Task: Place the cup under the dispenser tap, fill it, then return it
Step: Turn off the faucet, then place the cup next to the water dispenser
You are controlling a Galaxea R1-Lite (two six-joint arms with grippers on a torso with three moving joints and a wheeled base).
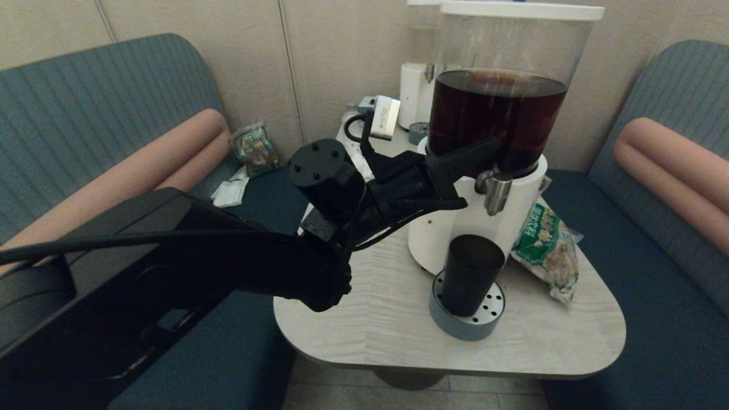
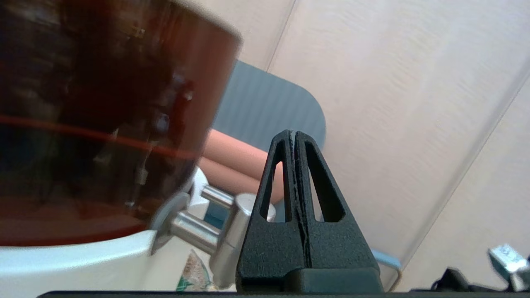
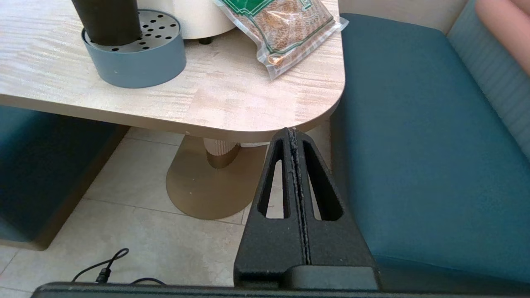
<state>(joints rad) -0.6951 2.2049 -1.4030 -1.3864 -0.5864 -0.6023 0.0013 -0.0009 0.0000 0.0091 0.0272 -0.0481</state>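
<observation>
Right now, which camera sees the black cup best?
The head view: the whole cup stands upright on the grey drip tray, below the dispenser tap. The right wrist view catches only its lower part. The left wrist view misses it.

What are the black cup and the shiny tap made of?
The cup looks like plastic: matte black, plain, with no shine. The dispenser tap looks like metal: silver and smooth, with bright highlights, likely steel or chrome. The round drip tray beneath the cup has a grey wall and a silvery perforated top.
</observation>
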